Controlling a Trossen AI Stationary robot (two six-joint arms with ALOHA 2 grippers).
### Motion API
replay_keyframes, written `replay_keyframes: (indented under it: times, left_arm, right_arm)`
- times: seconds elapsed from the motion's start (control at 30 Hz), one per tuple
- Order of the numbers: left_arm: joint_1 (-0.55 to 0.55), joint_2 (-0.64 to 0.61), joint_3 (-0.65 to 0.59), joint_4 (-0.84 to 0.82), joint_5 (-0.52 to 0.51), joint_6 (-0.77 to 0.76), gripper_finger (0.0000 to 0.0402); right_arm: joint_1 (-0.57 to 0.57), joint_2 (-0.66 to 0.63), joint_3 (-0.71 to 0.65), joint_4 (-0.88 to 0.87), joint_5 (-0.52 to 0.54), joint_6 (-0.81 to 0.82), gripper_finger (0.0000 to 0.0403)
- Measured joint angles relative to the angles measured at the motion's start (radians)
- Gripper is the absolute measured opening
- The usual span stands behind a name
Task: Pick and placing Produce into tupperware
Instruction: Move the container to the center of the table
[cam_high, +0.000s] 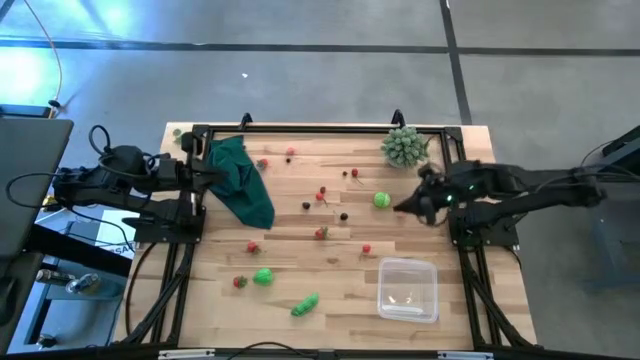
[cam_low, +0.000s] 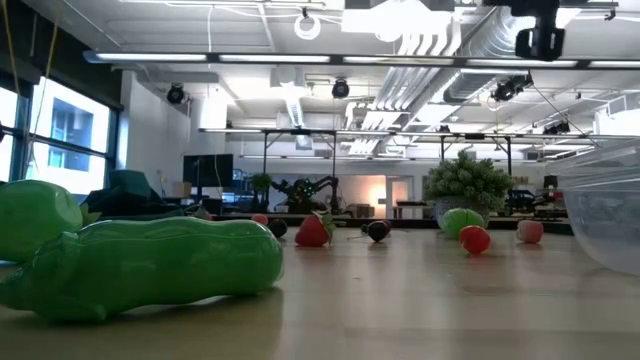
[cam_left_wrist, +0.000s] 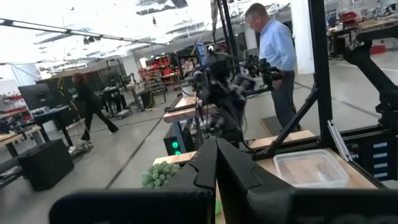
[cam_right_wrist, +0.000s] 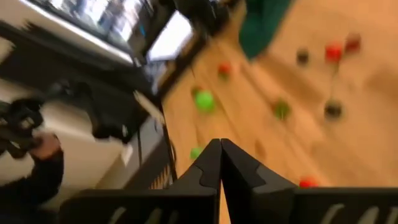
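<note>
The tupperware (cam_high: 408, 289) sits empty at the worktop's (cam_high: 300, 240) near right corner. Produce (cam_high: 320, 196) lies scattered left of and beyond it. Beyond the tupperware, the right end effector (cam_high: 402, 207) hovers pinched together, empty; far left, the left end effector (cam_high: 222, 180) likewise closed.

Clear, empty tupperware (cam_high: 407, 289) upright at table's near-right; small red, dark, green produce (cam_high: 321, 195) scattered mid-table.

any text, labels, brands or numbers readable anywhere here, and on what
None can be read.
The tupperware and the produce carry no visible lettering.
The monitor screens in the room behind the table are lit, but whatever they show is too small to read.
</note>
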Motion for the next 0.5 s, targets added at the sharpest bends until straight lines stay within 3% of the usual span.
replay_keyframes:
  times: [0.33, 0.5]
  left_arm:
    - [0.0, 0.0, 0.0, -0.05, -0.003, 0.0, 0.0001]
    - [0.0, 0.0, 0.0, -0.084, -0.003, 0.0, 0.0001]
  right_arm:
    - [0.374, 0.245, 0.001, -0.069, 0.13, 0.307, 0.0]
    - [0.491, 0.416, 0.001, -0.125, 0.165, 0.397, 0.0]
